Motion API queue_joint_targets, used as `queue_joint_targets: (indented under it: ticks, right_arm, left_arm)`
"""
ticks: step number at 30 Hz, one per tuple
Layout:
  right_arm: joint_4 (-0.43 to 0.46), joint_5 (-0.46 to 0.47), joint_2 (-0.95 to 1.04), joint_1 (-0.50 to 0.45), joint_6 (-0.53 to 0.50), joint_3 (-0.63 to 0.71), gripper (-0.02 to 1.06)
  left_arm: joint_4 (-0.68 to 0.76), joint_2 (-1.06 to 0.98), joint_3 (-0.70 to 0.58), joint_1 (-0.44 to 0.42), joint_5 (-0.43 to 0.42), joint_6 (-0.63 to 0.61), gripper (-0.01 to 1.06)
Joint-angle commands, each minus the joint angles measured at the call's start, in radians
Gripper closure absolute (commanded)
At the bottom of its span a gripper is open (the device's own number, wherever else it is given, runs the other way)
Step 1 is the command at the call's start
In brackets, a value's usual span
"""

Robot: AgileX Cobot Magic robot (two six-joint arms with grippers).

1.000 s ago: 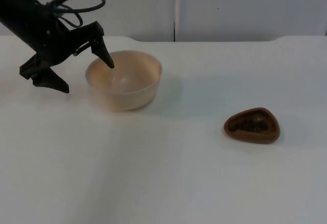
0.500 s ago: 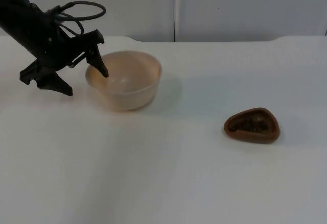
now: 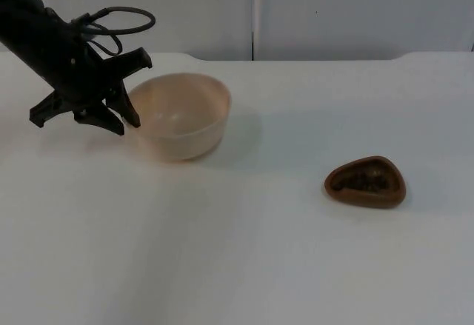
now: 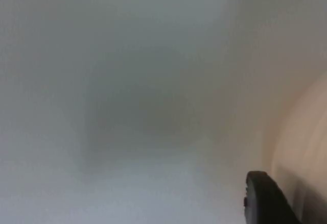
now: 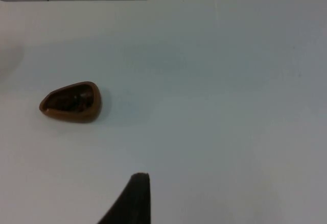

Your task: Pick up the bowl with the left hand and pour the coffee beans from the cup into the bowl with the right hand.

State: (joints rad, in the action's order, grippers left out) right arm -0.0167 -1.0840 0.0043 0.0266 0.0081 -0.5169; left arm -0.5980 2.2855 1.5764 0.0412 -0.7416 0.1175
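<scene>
Left gripper (image 3: 118, 121) is at the bowl's (image 3: 181, 121) left rim, fingers pressed close together, looks like pinching the wall, though the contact itself isn't clear. Bowl sits on the table (image 3: 244, 251) near the back, slightly tipped toward the gripper. Before lifting: confirm one finger inside, one outside, bite deep, then raise level. Right gripper (image 5: 134, 193) waits above the table, can't tell its state. Cup (image 3: 366, 182) with beans stands well apart to the right, untouched.
</scene>
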Motion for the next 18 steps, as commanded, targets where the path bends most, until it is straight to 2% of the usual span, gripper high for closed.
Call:
queue_joint_targets:
  ticks: [1,7,18]
  right_arm:
    - [-0.007,0.005,-0.004,-0.005,0.007,0.0,-0.01]
    - [-0.007,0.005,-0.004,-0.005,0.005,0.0,-0.01]
    - [-0.007,0.005,-0.004,-0.005,0.003,0.0,-0.01]
  left_arm:
    - [0.005,-0.003,0.004,-0.001,-0.01,0.0,0.88]
    - [0.005,-0.003,0.004,-0.001,-0.028,0.0,1.04]
    - [0.005,-0.021,0.004,0.001,-0.062,-0.002,1.05]
